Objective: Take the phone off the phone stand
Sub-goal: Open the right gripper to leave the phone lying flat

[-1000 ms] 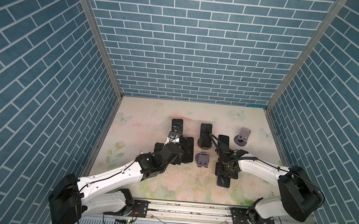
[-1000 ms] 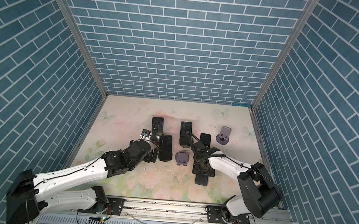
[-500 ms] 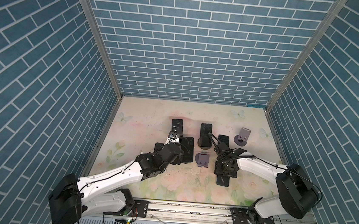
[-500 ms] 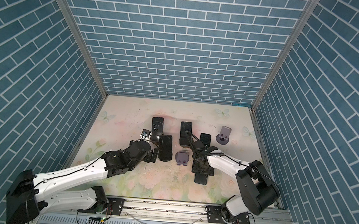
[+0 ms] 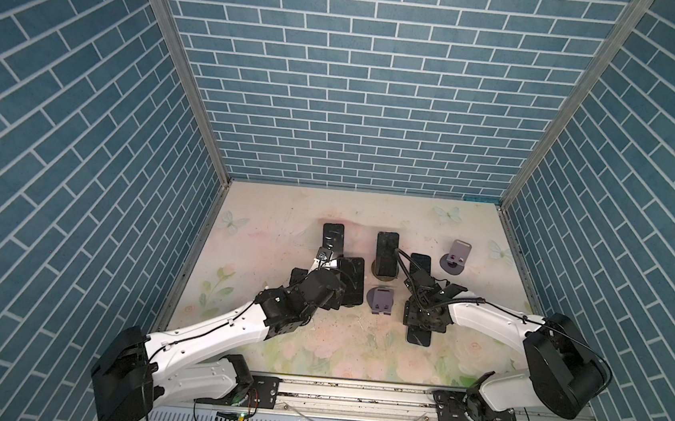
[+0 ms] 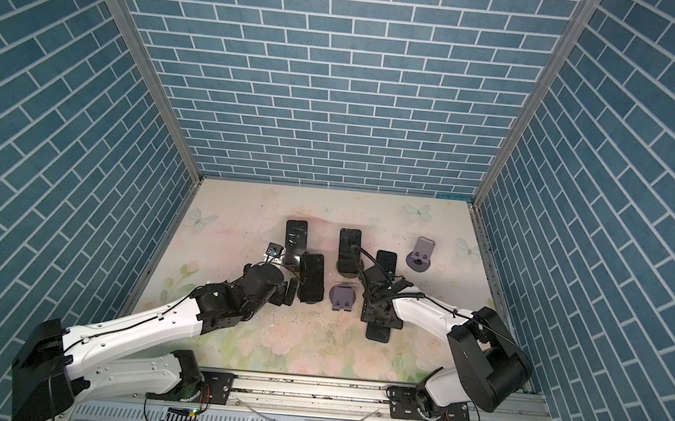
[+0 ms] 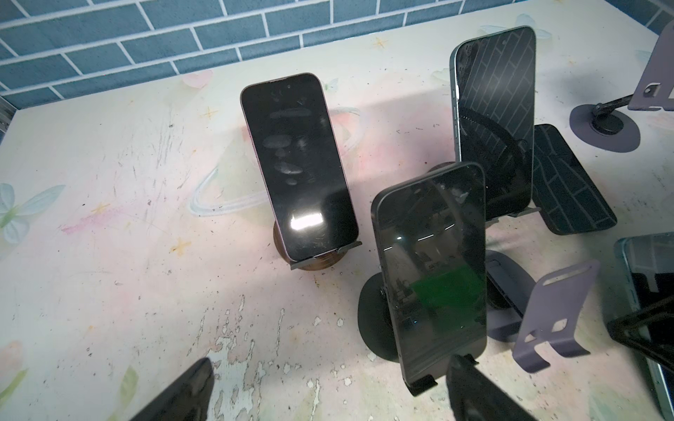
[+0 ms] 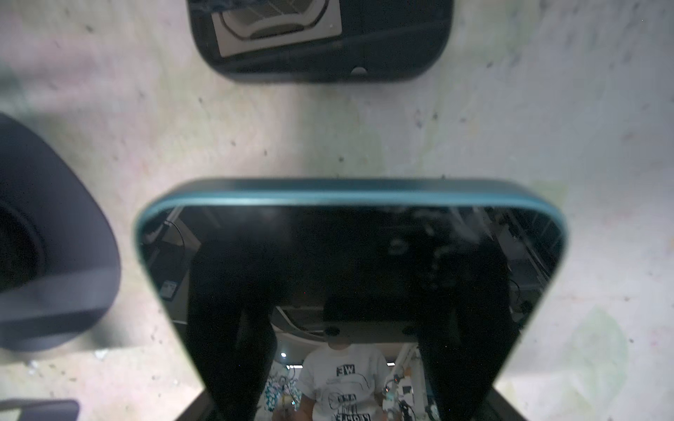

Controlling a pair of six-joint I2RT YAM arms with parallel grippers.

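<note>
1. Three stands carry phones. The back-left phone (image 7: 299,164) leans on a brown stand (image 7: 313,260). The middle phone (image 7: 496,109) stands upright on a round-based stand (image 5: 383,278). The near phone (image 7: 434,269) rests on a black stand (image 7: 375,317).
2. Two stands are empty: the near purple stand (image 7: 558,313), just beside the black one, and the far purple stand (image 7: 605,127) toward the back right. A flat phone (image 7: 569,186) lies on the tabletop (image 5: 284,223) just beside the middle phone.
3. The teal-edged phone (image 8: 346,237) is off any stand. It lies screen-up on the tabletop, to the right of the near purple stand. The right tool (image 5: 422,315) is directly over it, with a finger along each long side. Whether the fingers press the phone or merely straddle it cannot be told.
4. The left tool (image 7: 330,368) is spread wide and holds nothing. It faces the near phone, with one finger close by the lip of the black stand.
5. Against the frames of a second ago, the teal-edged phone has slid slightly toward the back, every other phone and stand sits where it did, and the left arm keeps the same pose. The right arm's elbow block has shifted only slightly.
6. The tabletop is pale with faded flowers and butterflies, scuffed and flaking near the front. Blue brick-pattern walls (image 5: 362,97) close three sides, and a metal rail (image 5: 353,392) runs along the front.
</note>
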